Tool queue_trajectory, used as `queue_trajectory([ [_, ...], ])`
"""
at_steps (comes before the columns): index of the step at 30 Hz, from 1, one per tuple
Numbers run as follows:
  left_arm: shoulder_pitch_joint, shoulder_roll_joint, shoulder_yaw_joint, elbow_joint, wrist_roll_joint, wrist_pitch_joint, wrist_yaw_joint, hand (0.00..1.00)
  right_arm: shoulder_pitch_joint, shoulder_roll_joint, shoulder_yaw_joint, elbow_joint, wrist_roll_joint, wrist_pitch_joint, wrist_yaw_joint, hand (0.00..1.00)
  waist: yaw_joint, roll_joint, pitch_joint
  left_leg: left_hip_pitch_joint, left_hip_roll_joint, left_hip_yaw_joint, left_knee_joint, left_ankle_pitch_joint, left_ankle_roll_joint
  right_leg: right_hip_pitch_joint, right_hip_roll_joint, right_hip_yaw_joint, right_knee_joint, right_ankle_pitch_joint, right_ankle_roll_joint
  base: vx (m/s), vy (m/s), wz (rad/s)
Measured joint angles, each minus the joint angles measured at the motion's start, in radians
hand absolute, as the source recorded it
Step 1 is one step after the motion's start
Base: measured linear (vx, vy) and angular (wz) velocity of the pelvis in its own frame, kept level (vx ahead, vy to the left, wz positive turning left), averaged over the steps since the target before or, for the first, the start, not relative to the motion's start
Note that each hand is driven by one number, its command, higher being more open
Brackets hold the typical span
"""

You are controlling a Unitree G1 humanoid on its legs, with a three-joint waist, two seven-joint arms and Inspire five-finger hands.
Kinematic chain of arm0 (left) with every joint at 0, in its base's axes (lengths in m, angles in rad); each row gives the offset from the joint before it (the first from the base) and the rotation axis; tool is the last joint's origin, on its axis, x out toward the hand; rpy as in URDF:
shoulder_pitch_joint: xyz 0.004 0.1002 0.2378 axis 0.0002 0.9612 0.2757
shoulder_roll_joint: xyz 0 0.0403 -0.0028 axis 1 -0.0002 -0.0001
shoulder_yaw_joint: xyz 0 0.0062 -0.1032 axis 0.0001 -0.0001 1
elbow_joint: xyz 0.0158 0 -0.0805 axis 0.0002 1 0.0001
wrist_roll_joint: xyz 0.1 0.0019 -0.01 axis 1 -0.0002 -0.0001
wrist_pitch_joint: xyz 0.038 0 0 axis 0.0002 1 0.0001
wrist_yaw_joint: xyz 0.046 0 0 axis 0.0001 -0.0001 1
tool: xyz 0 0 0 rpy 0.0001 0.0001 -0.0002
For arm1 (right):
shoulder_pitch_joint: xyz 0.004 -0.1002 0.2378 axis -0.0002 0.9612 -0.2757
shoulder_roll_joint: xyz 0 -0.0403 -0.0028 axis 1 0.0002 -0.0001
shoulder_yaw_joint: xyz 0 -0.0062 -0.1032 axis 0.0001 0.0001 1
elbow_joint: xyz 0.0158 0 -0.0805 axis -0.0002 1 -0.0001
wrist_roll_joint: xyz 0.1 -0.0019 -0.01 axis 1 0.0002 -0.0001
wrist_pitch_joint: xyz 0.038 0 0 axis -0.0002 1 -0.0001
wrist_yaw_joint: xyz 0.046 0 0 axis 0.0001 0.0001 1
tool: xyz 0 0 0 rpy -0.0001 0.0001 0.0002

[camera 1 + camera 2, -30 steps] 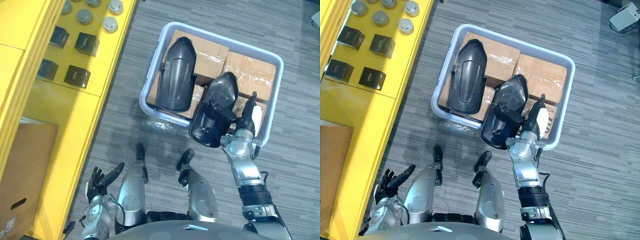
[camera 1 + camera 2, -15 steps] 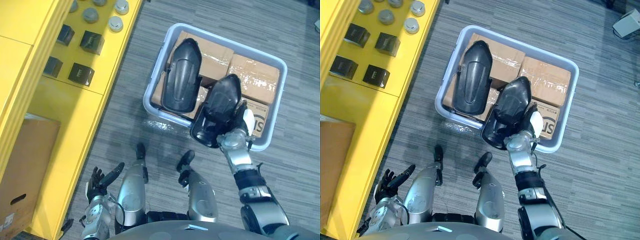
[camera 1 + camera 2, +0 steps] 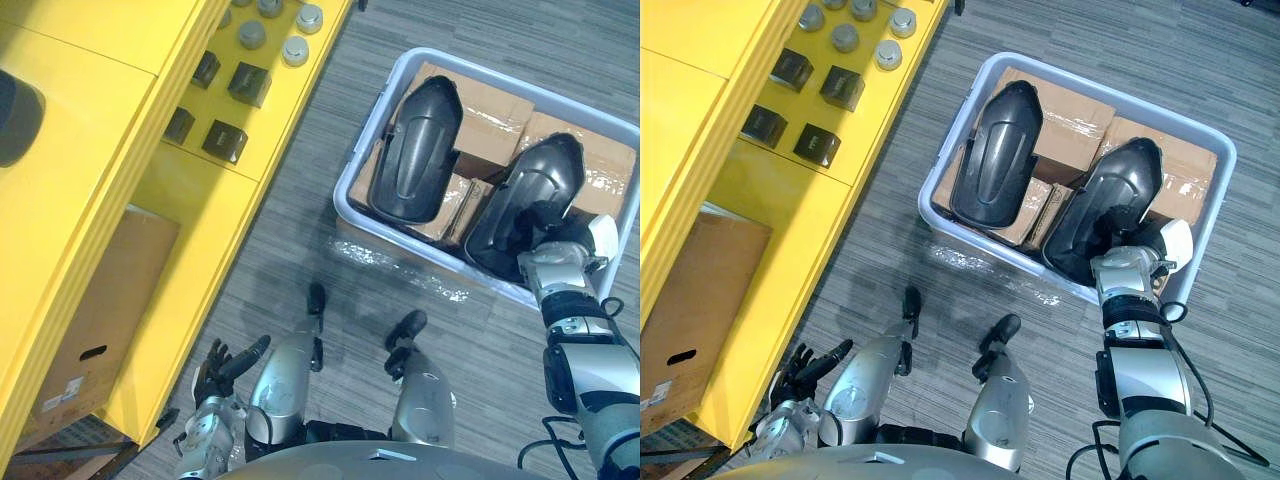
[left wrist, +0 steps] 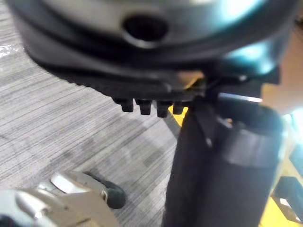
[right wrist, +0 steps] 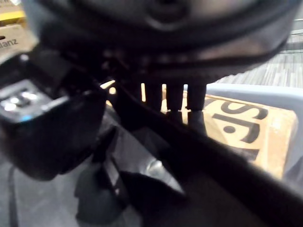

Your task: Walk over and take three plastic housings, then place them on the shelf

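Lying in the pale plastic bin (image 3: 400, 240), on top of taped cardboard boxes (image 3: 490, 105), are two long black shells. The black plastic housing (image 3: 535, 195) on the robot's right side has its near end up by the bin's front wall. The right hand (image 3: 553, 262) is on that end. Its dark fingers look curled over the rim, and the back of the hand with the white cover sits on the outer side, so the hand seems to be gripping it. The second housing (image 3: 418, 150) lies just beside the first one, and no hand touches it.

I think these shells are hard, hollow and light. The round back is smooth and shiny, so fingers could slide off it. The thin rim is the best place to hook fingers. Held by one end only, the long shell may tip or swing, so the grip should be firm.

The left hand (image 3: 225, 365) hangs low, near the foot of the yellow shelf (image 3: 120, 150). Its fingers are loose and spread, and it holds nothing.

The shelf stands on the robot's left side, apart from the bin. It holds small dark blocks (image 3: 247, 83) and round silver caps (image 3: 297, 50). A big cardboard box (image 3: 100, 320) sits on the low level.
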Motion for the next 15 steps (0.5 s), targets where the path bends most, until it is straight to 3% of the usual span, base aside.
queue_trajectory([
  [2, 0.0, -0.005, -0.006, -0.003, 0.0, -0.001, -0.004, 1.0, 0.0, 0.008, 0.0, -0.019, -0.018, -0.033, 0.003, 0.0, -0.002, 0.011, -0.005, 0.028, 0.0, 0.001, -0.017, 0.004, 0.0, 0.019, 0.0, 0.0, 0.001, -0.001, -0.001, 0.04, -0.031, -0.03],
  [10, 0.012, -0.014, 0.001, -0.039, 0.005, -0.001, -0.009, 1.0, 0.107, 0.073, -0.057, -0.164, -0.071, -0.05, 0.013, 0.0, -0.011, 0.012, -0.007, 0.126, -0.002, 0.003, -0.097, 0.02, -0.005, 0.089, 0.008, -0.005, -0.018, -0.005, 0.001, 0.02, -0.015, -0.01],
  [15, 0.015, -0.038, 0.064, -0.075, 0.042, 0.002, -0.009, 1.0, 0.225, 0.167, -0.076, -0.332, -0.147, -0.05, -0.009, 0.0, -0.033, -0.012, -0.035, 0.163, 0.005, 0.018, -0.116, 0.017, -0.012, 0.134, 0.03, -0.009, -0.076, 0.005, 0.013, 0.04, -0.033, -0.06],
])
